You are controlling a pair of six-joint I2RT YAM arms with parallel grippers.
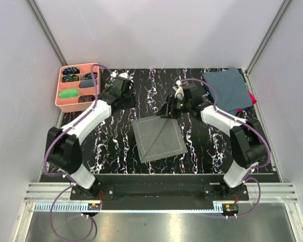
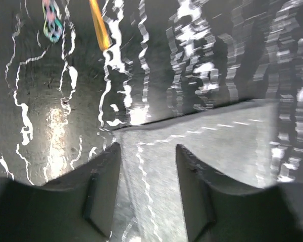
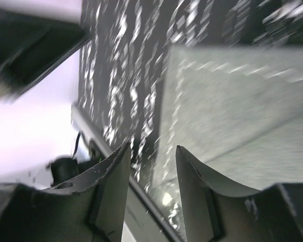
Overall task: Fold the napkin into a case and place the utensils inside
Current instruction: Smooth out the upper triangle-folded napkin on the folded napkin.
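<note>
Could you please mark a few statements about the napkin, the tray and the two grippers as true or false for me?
1. The napkin lies spread flat as a square on the table. True.
2. The pink tray stands at the table's far right. False: it stands at the far left.
3. A blue-teal cloth lies at the far right corner. True.
4. The right gripper is clamped on the napkin. False: its jaws stand apart with nothing between them.
5. The left gripper has its jaws apart, near a napkin corner. True.
</note>
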